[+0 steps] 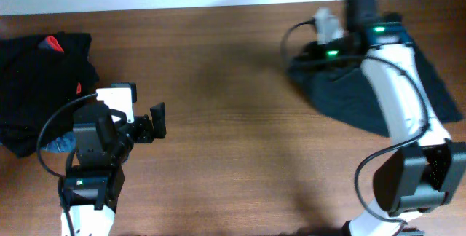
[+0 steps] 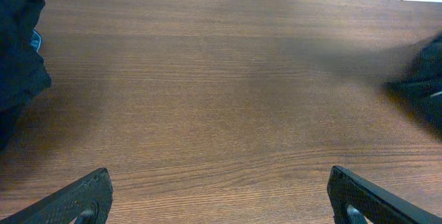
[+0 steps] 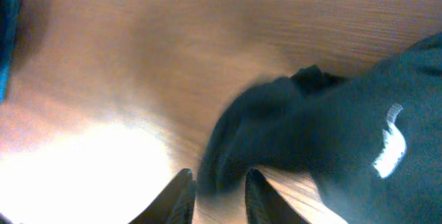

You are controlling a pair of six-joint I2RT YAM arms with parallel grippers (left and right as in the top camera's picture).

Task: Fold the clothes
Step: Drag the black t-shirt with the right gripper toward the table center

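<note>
A black garment [image 1: 357, 94] lies bunched at the far right of the table. In the right wrist view the garment [image 3: 331, 120] shows a small white swoosh logo [image 3: 389, 143]. My right gripper [image 3: 217, 186] is partly open at a fold of its edge, with black cloth between the fingers. In the overhead view the right gripper [image 1: 318, 46] is at the garment's far left corner. A pile of other black clothes [image 1: 36, 76] sits at the far left and also shows in the left wrist view [image 2: 17, 51]. My left gripper [image 1: 158, 119] is wide open and empty over bare wood [image 2: 219, 179].
The brown wooden table [image 1: 218, 83] stretches between the two garments. The pile at the left has red marks [image 1: 51, 44] and a bit of blue [image 1: 58, 143] at its near edge. The right arm's cable [image 1: 287, 36] loops over the table.
</note>
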